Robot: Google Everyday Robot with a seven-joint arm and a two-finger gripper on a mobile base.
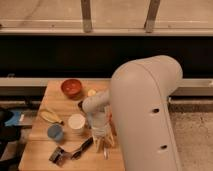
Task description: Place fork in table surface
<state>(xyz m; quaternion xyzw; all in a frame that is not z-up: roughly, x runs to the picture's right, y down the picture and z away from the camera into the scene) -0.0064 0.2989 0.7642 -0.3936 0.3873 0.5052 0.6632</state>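
Note:
My gripper hangs at the end of the large white arm, low over the front right part of the light tan wooden table. A thin silver piece that looks like the fork shows just below the gripper, near the table's front edge. The gripper is open and does not hold it; it lies on the wood. The arm hides the table's right side.
A red bowl stands at the back of the table. A banana and a blue cup are at the left. A white cup is just left of the gripper, with a black-handled tool in front of it.

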